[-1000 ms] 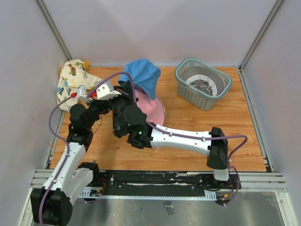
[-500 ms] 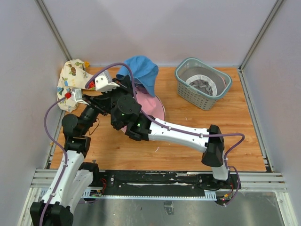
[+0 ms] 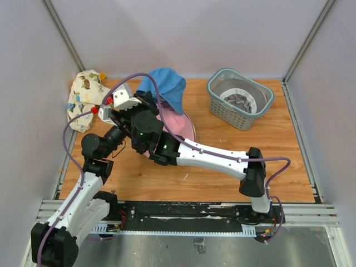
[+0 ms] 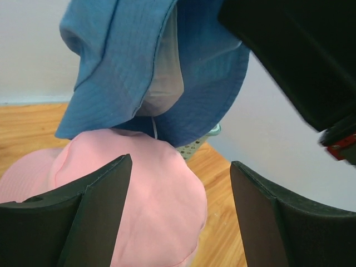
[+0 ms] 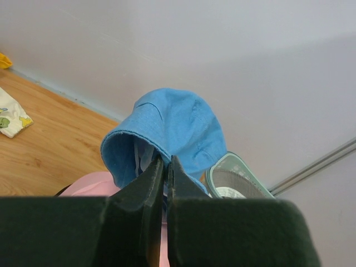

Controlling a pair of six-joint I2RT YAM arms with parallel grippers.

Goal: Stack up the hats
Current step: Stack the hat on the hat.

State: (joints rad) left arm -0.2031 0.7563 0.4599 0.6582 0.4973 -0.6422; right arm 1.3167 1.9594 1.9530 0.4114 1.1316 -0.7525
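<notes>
A blue hat (image 3: pixel 165 84) hangs over the back middle of the table, its brim pinched in my shut right gripper (image 5: pixel 167 162). In the right wrist view the blue hat (image 5: pixel 179 127) droops open just past the fingertips. A pink hat (image 3: pixel 179 125) lies flat on the wood right below it. My left gripper (image 4: pixel 181 217) is open, its jaws in the air well above the pink hat (image 4: pixel 150 194), while the blue hat (image 4: pixel 150 61) dangles just above. A cream patterned hat (image 3: pixel 83 97) lies at the back left.
A grey-green slatted basket (image 3: pixel 221 109) stands at the back right with grey and white fabric (image 3: pixel 241 100) inside. Both arms cross closely over the left middle of the table. White walls close in the back and both sides.
My left gripper has opened wider and its wrist has shifted back and right towards the hats. The right gripper has carried the blue hat slightly back.
</notes>
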